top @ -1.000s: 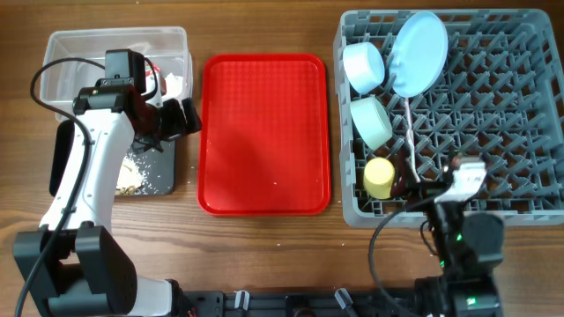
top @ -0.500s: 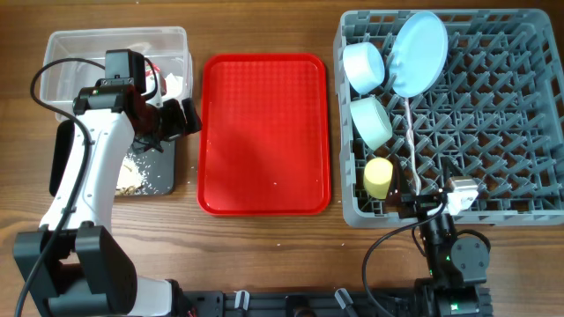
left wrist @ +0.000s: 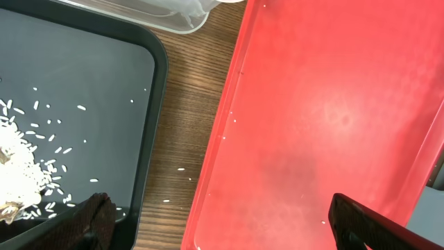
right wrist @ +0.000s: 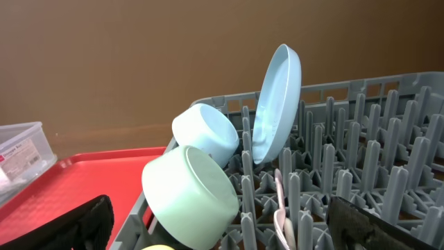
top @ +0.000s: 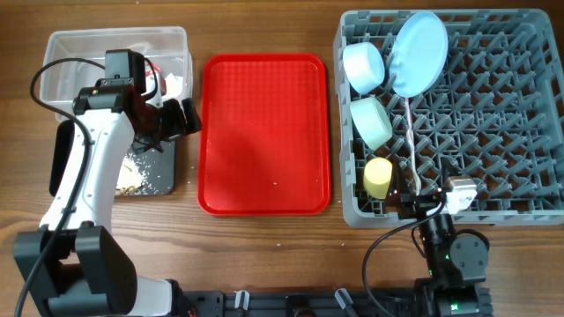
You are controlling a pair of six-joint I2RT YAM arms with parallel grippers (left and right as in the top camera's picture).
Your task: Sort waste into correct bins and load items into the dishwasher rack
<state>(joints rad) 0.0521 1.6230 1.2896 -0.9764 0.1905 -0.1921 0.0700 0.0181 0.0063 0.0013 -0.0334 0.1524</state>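
Two pale blue-green bowls [top: 364, 63], the pale blue plate [top: 419, 53] and the yellow cup [top: 379, 178] sit in the left part of the dishwasher rack [top: 493, 114], judged light, rigid and slippery, best pinched at the rim, while the left gripper [left wrist: 222, 215] and right gripper [right wrist: 225, 222] both stand spread wide, holding nothing.

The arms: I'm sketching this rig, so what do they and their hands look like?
The left arm has long white links, black joints and a looping black cable; the left hand is black. The right arm is mostly black, with a small white block, a green light and a black cable; the right hand is black too.
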